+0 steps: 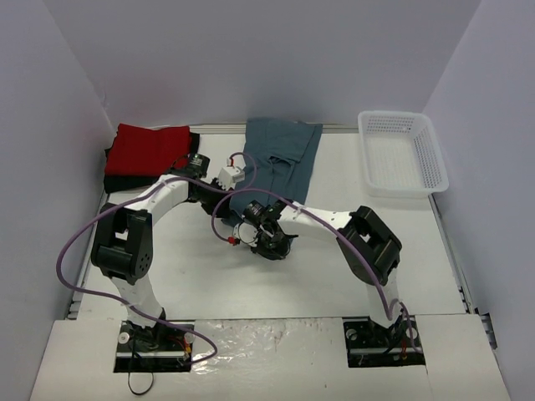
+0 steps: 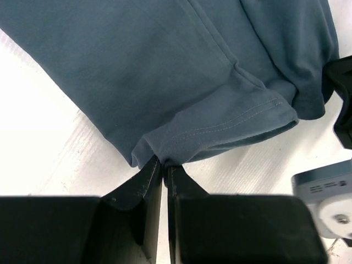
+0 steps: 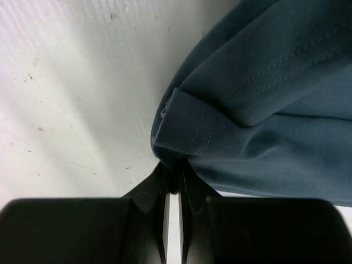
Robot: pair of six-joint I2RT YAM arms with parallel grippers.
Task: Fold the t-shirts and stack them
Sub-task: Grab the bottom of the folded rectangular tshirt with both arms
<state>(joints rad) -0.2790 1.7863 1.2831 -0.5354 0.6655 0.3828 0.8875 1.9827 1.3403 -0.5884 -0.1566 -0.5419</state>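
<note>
The teal t-shirt (image 1: 280, 154) lies partly folded at the back middle of the table. My left gripper (image 1: 242, 174) is shut on its left edge; in the left wrist view the fingertips (image 2: 163, 162) pinch a gathered bit of hem of the teal shirt (image 2: 181, 71). My right gripper (image 1: 253, 210) is shut on the shirt's near corner; the right wrist view shows the pinch (image 3: 175, 169) on the stitched corner of the teal shirt (image 3: 264, 121). The red t-shirt (image 1: 150, 149) lies folded on the black t-shirt (image 1: 125, 180) at the back left.
A white lattice basket (image 1: 403, 152) stands at the back right. White walls close in the table on the left, right and back. The two wrists are close together near the table's middle; part of the other arm (image 2: 324, 198) shows at the left wrist view's right edge.
</note>
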